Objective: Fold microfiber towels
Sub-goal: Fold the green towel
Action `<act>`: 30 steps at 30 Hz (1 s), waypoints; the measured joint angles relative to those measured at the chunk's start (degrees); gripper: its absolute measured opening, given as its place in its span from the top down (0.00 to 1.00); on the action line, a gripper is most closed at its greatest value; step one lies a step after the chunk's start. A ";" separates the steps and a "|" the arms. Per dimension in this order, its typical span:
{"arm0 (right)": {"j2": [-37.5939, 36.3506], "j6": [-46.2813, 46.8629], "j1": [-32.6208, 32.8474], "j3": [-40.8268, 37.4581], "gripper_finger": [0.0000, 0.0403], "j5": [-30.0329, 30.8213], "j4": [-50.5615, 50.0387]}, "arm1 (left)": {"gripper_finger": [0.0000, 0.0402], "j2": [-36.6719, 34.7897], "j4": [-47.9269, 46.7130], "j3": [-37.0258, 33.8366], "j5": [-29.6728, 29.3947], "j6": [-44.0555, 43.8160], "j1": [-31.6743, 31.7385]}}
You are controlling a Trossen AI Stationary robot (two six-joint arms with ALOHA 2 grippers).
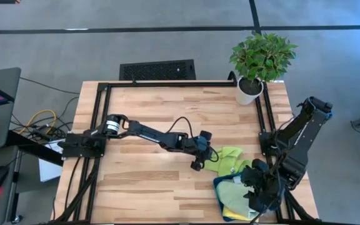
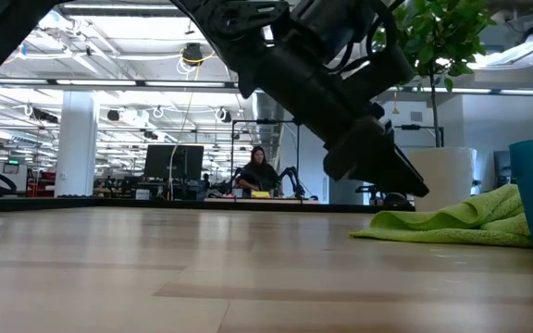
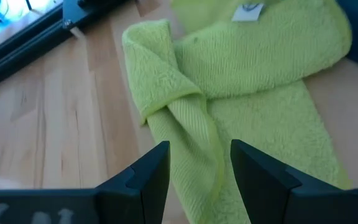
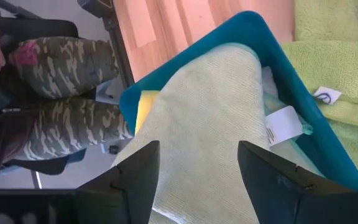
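the left gripper [image 3: 194,171] hangs low over the table with its fingers set a moderate gap apart and nothing between them. directly beyond the fingertips lies the lime green towel [image 3: 229,93], crumpled, with one twisted fold running toward the gap and a white label [image 3: 248,9] at its far side. in the high view the same left gripper [image 1: 200,157] sits just beside the lime green towel [image 1: 229,159], at its edge nearest the left arm.

risk, as judged from here: the fingers line up with a rolled ridge rather than a single corner. closing there would likely pinch several layers at once, so the cloth would lift as a bunch and not spread flat. the towel also lies against the teal tray [image 1: 220,186]; a pull toward the table's middle could drag the tray or catch on its rim.

the right gripper [image 4: 197,174] hovers over the tray, fingers spread wide and empty, above a sage green towel [image 4: 210,124] heaped in the teal tray [image 4: 241,28], with a strip of yellow towel [image 4: 143,106] showing beneath it. a descent here might grab more than one cloth.

a person in camouflage trousers [image 4: 61,112] sits just beyond the table edge, near the right arm's reach.
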 joint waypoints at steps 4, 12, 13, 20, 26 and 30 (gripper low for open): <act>0.00 0.01 0.00 0.00 0.41 -0.02 0.01 | 0.59 0.72 1.71 0.04 1.53 -0.49 -0.07; 0.04 0.04 0.00 0.00 0.41 -0.02 0.02 | 0.59 4.81 8.34 -0.02 -2.39 1.81 -0.73; 0.04 0.06 0.00 0.00 0.41 -0.02 0.04 | 0.59 4.79 8.45 -0.01 -3.63 1.90 -0.76; 0.04 0.41 0.00 0.00 0.41 -0.01 0.04 | 0.59 4.63 8.15 0.09 -4.94 -2.26 -0.79; 0.04 0.45 0.00 0.00 0.41 0.16 0.04 | 0.59 4.63 6.82 0.07 -0.50 -3.07 -0.94; 0.04 0.48 0.00 0.00 0.41 1.15 0.04 | 0.59 4.63 6.65 0.07 -0.93 -3.81 -0.96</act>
